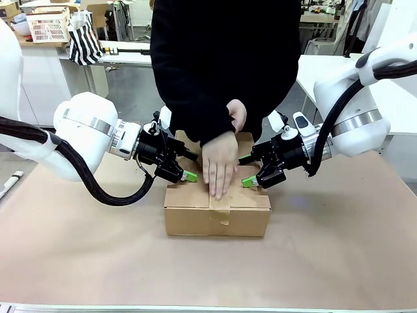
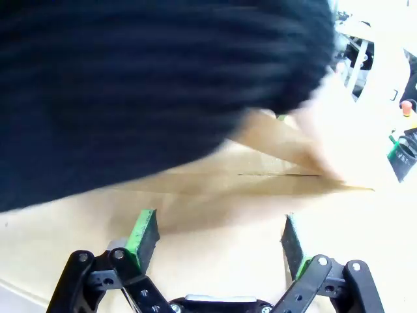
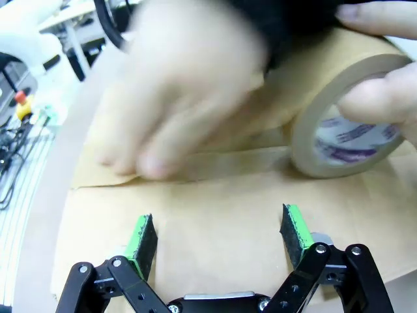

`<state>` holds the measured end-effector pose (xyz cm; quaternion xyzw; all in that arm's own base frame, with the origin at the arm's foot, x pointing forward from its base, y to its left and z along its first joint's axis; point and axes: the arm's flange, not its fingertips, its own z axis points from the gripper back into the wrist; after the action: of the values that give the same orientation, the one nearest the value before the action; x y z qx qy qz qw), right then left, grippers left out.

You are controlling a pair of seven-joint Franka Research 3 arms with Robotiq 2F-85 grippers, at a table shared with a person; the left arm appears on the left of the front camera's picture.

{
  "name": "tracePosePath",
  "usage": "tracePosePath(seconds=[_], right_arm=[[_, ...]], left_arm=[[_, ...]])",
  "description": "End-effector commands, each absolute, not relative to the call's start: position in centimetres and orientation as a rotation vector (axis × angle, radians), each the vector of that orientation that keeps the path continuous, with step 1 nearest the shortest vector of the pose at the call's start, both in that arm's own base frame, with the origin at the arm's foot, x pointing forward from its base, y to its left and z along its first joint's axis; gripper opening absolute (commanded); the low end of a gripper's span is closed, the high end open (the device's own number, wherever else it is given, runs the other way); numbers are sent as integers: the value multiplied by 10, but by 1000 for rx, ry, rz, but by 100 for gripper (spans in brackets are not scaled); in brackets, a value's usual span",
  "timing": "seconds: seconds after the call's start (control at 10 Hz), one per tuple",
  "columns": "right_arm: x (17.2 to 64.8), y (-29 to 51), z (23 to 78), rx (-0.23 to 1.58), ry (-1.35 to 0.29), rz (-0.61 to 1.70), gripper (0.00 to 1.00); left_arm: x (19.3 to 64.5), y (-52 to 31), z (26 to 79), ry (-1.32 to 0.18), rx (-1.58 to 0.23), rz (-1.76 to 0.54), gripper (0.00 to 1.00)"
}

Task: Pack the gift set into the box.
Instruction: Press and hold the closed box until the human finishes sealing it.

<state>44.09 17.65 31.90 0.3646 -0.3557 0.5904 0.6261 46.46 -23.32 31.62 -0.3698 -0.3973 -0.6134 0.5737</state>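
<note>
From the front, a plain brown corrugated cardboard box (image 1: 217, 207) sits closed at the centre of a worktop (image 1: 78, 254) covered in brown paper, and a strip of brown tape runs along its top seam and down the near face. A person in a black top stands at twelve o'clock, one hand (image 1: 220, 164) pressing flat on the taped seam, the other hand (image 1: 237, 115) held just behind it. The left gripper (image 1: 187, 171) rests at the box's nine o'clock edge and the right gripper (image 1: 250, 175) at its three o'clock edge, green-padded fingers of each spread apart and holding nothing, seemingly steadying the top flaps. The gift set is presumably inside, since the flaps hide it. In the left wrist view, the left gripper's fingers (image 2: 143, 236) stand wide open over the box top, the seam lying ahead at twelve o'clock and a blurred black sleeve (image 2: 150, 85) sweeping across above. In the right wrist view, the right gripper's fingers (image 3: 142, 242) are likewise wide open above the cardboard, the taped seam running just beyond them, a blurred hand smoothing it at eleven o'clock and a roll of brown packing tape (image 3: 352, 124) held at two o'clock. The carton looks light and stiff but dentable; it would best be held by its two short side walls, not by the flaps.
</note>
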Motion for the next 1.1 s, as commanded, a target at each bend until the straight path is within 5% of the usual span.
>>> tracePosePath(seconds=[0.0,1.0], right_arm=[[441,176,317,831,-813,1353,100],[441,176,317,831,-813,1353,100]], left_arm=[[464,-233,314,-928,-868,-1435,100],[464,-233,314,-928,-868,-1435,100]])
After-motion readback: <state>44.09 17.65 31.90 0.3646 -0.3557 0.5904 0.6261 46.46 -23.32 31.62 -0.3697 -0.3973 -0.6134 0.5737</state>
